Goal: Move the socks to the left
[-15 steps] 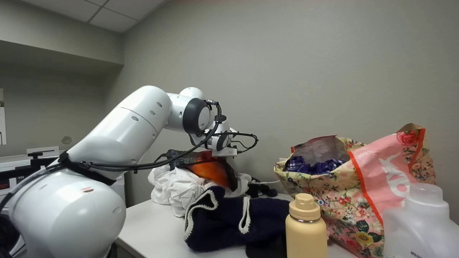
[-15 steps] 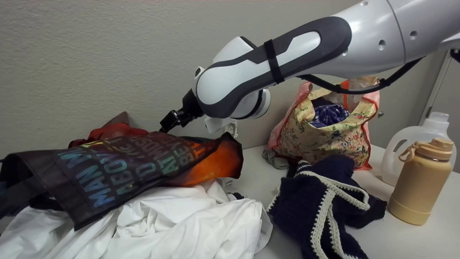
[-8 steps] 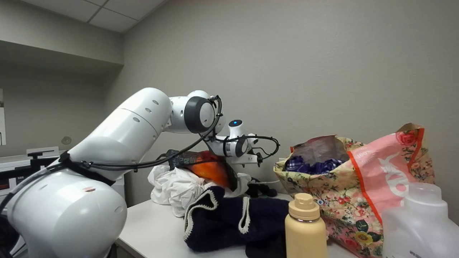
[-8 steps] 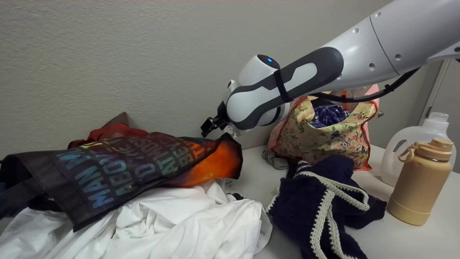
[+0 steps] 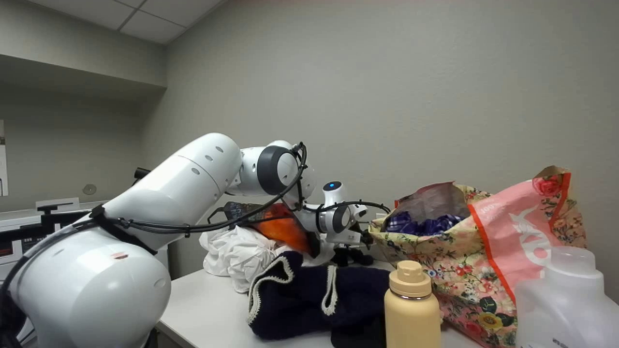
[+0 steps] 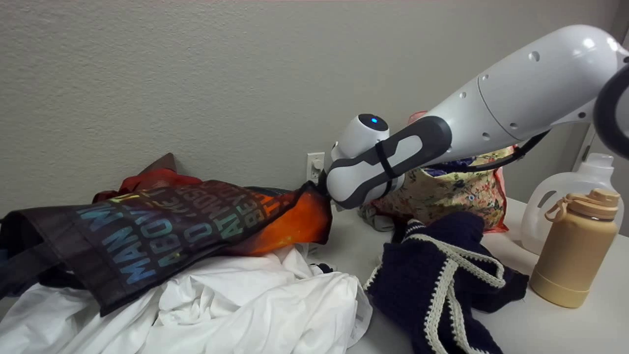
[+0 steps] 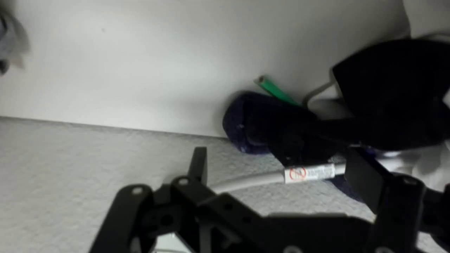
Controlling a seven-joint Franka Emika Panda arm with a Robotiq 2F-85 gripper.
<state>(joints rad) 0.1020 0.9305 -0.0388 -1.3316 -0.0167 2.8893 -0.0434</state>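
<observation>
Dark navy and black cloth pieces that look like socks lie bunched at the table's wall edge in the wrist view. They also show as a black bunch below my gripper in an exterior view. A grey cloth, perhaps another sock, lies beside the floral bag in an exterior view. Its edge shows at the far left of the wrist view. My gripper is open, its fingers wide apart with nothing held between them. It is above the dark cloth, close to the wall. In an exterior view the wrist mostly hides it.
A white cable with a label runs along the wall. A green stick touches the dark cloth. Around stand a floral bag, a black-orange bag on white cloth, a navy knit, a bottle and a jug.
My arm has swung from over the black-orange bag toward the floral bag and come down, close to the dark cloth by the wall. The objects on the table have not moved.
</observation>
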